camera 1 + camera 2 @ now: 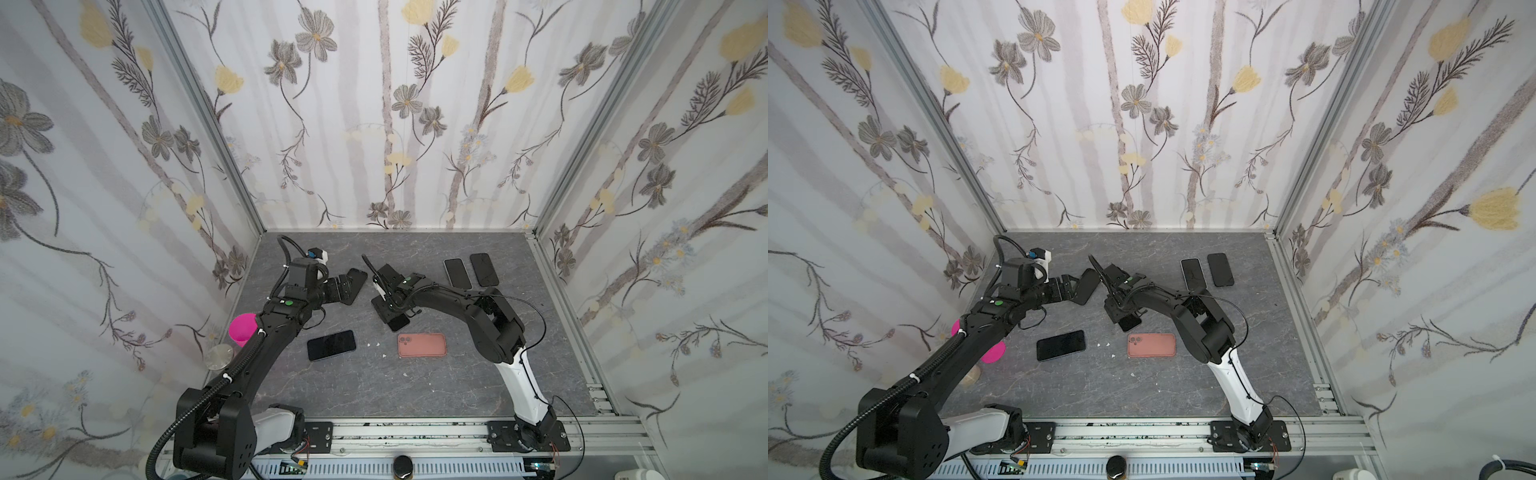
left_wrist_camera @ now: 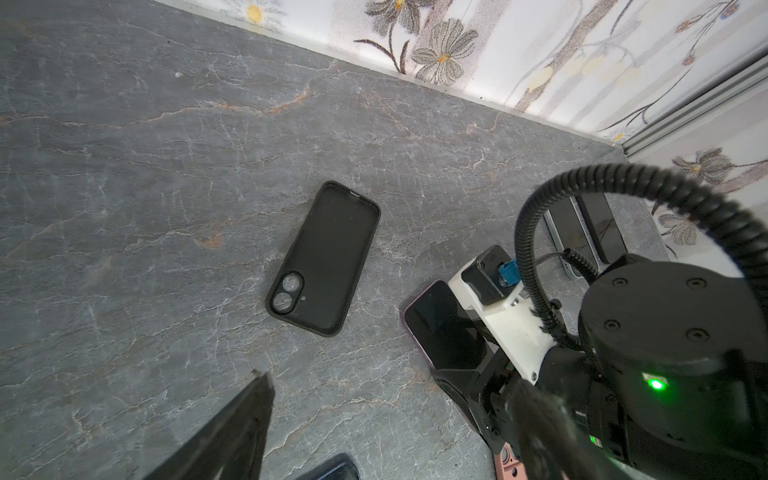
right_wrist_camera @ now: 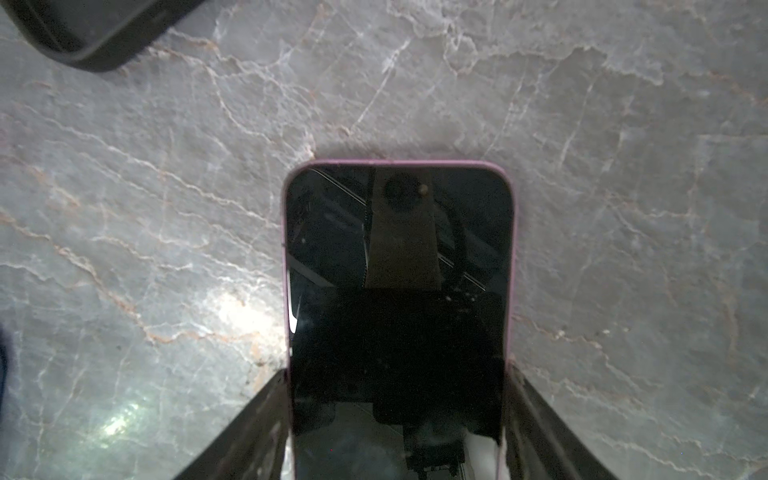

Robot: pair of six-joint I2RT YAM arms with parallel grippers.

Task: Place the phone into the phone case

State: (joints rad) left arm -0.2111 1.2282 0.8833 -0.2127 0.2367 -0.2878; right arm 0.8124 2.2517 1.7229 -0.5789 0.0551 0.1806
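Note:
A phone [image 3: 399, 270] with a dark screen and a pinkish-purple rim lies face up on the grey marble table, mid-table in both top views [image 1: 400, 323] [image 1: 1130, 323]. My right gripper [image 3: 397, 370] [image 1: 388, 307] is shut on it, a finger against each long edge. An empty black phone case [image 2: 324, 257] [image 1: 356, 282] lies hollow side up just left of it. My left gripper [image 2: 392, 386] [image 1: 347, 286] is open well above the table, short of the case, nothing between its fingers. A pink phone case [image 1: 422, 345] [image 1: 1151, 345] lies flat in front of the right gripper.
A black phone [image 1: 331, 345] lies front left of centre. Two more phones [image 1: 457, 272] [image 1: 484, 269] lie side by side at the back right. A magenta cup [image 1: 242, 328] and a clear cup [image 1: 220, 356] sit at the left wall. White crumbs [image 1: 374, 344] lie mid-table.

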